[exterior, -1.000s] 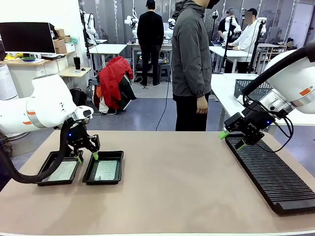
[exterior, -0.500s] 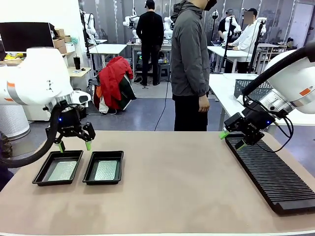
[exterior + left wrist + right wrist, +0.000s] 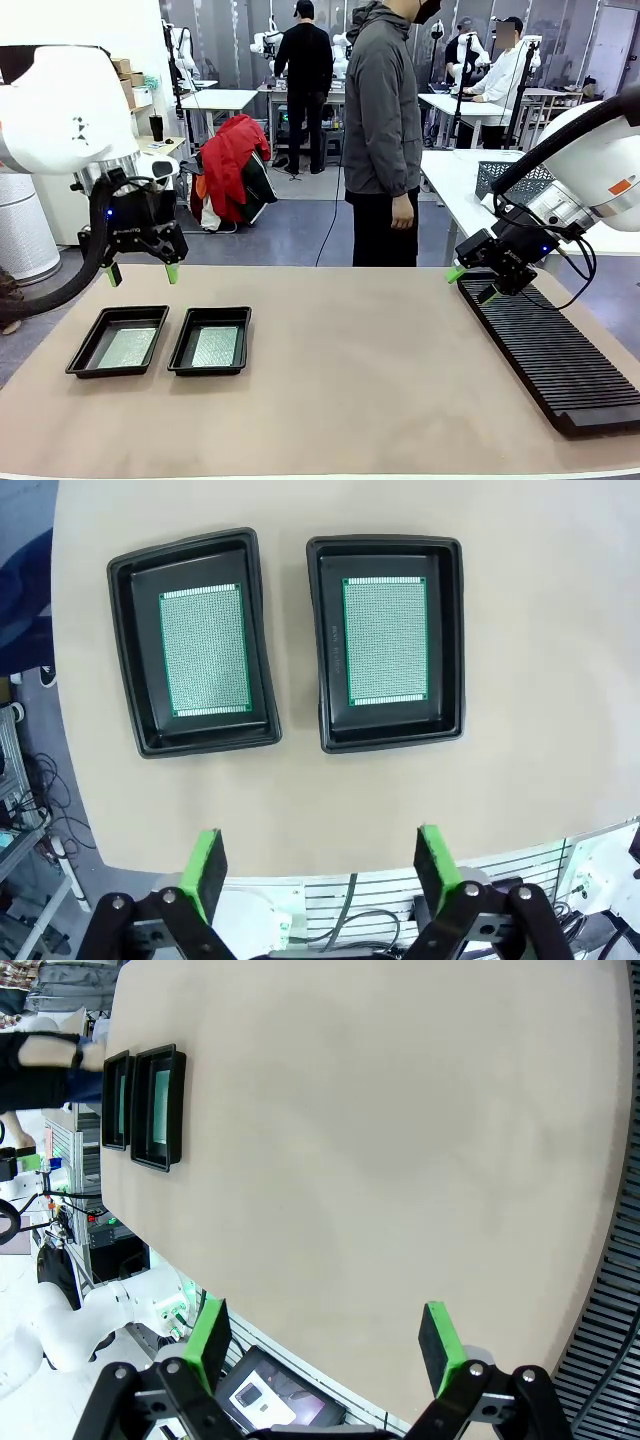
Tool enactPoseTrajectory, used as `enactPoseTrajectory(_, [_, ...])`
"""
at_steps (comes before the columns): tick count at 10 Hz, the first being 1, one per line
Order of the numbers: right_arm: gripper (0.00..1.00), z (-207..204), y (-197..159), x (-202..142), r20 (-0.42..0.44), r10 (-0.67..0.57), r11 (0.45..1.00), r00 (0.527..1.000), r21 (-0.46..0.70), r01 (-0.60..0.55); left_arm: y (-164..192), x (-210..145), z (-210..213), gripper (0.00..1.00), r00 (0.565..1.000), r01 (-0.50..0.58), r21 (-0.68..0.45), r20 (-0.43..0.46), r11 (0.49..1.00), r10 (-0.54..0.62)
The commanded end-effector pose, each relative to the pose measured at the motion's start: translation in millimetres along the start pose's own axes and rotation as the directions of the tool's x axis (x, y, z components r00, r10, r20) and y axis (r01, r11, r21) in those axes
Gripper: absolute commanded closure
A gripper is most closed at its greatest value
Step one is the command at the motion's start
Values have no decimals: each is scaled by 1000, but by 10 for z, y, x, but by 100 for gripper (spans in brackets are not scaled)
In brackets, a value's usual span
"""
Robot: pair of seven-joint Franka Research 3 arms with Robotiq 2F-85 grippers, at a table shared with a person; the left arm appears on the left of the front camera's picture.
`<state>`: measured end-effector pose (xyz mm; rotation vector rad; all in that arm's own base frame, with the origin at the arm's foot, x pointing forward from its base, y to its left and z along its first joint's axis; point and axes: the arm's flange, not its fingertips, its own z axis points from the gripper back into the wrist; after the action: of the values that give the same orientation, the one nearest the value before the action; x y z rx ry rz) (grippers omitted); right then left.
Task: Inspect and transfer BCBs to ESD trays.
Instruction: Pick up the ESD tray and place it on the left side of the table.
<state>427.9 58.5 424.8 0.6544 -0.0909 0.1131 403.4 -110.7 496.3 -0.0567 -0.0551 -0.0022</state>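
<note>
BCBs [image 3: 204,650] in trays [image 3: 130,660], rack [image 3: 555,355] apart

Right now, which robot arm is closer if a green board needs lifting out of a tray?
Probably the left. Its open left pincer hangs above the two trays holding boards. The right pincer sits over the ribbed rack.

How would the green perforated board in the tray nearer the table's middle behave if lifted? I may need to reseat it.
The thin flat green perforated circuit board probably stays stiff and feels light. It lies flush on the floor of the shallow black plastic tray, so the fingers would likely struggle to catch an edge, and it might slide.
</note>
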Motion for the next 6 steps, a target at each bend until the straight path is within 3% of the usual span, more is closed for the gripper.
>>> enactPoseTrajectory(1, [0,-7,12,10,7,-9,1000,1000,-14,10,-8,-25,151,0,1000,-23,17,-1,1000,23])
enactPoseTrajectory(3, [0,-7,12,10,7,-9,1000,1000,-14,10,-3,-51,272,0,998,-47,28,-27,999,48])
enactPoseTrajectory(6, [0,-7,12,10,7,-9,1000,1000,-14,10,-17,-14,166,0,1000,1,-1,7,1000,-1])
